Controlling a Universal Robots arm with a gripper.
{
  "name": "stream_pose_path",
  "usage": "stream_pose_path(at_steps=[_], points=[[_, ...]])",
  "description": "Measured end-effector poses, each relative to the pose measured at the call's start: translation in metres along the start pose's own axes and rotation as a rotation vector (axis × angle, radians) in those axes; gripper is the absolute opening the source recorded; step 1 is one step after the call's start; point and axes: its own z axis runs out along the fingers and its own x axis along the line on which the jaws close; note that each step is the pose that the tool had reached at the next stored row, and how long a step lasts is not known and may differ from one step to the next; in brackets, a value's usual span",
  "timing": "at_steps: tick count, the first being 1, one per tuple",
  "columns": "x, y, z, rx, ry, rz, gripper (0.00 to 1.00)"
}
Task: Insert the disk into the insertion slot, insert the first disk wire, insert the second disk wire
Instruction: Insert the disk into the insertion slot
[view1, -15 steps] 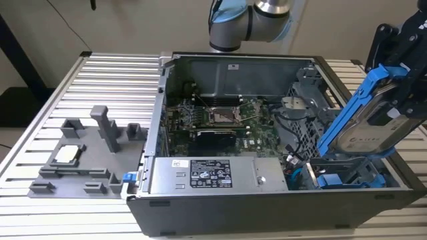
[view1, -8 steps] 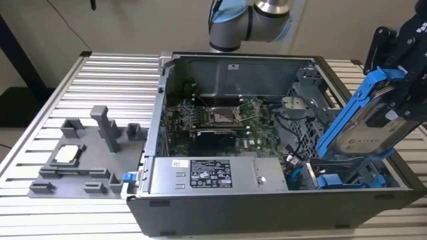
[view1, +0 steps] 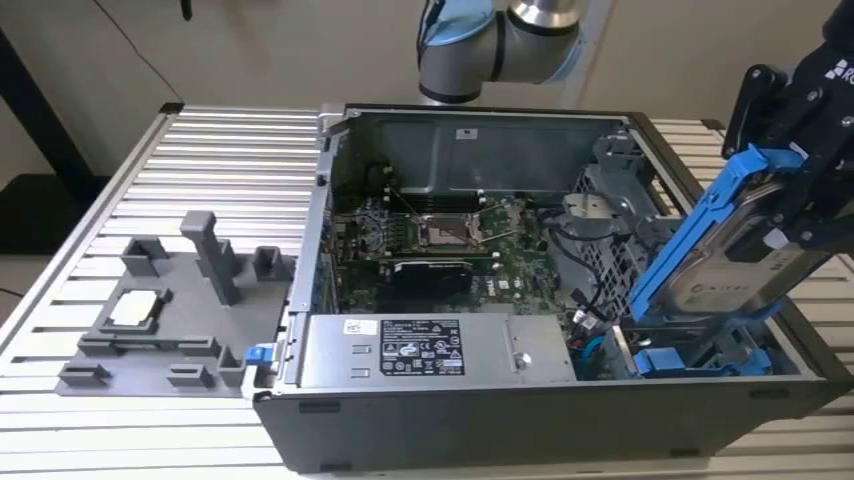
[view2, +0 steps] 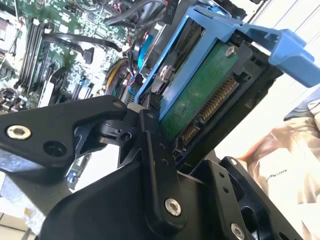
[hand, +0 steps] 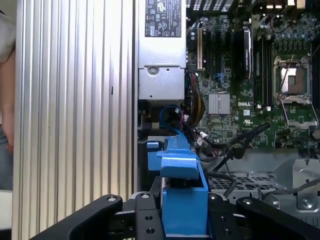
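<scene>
Your hand (view1: 805, 225) grips the disk (view1: 731, 262) by its blue carrier (view1: 697, 212), holding it tilted with its lower end close over the insertion slot (view1: 687, 358), at the exterior view's right of the open computer case (view1: 534, 425) on the ribbed bench (view1: 227, 160). In the second wrist view, the disk's green circuit board (view2: 199, 92) and connector (view2: 214, 106) face the camera.

Glossy blue plastic frames the disk (view1: 727, 265) (dull metal face); matt black fingers (view2: 155, 165), ribbed metal table (view1: 227, 160).
</scene>
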Motion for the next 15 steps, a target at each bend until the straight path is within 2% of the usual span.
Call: stream_pose_path(at_steps=[8, 13, 15], points=[[0.0023, -0.0116, 0.0084, -0.0204, -0.0002, 0.0, 0.33], [0.0028, -0.0131, 0.0165, -0.021, -0.0044, 0.0, 0.33], [0.0028, -0.0134, 0.0189, -0.0185, -0.0048, -0.001, 0.33]])
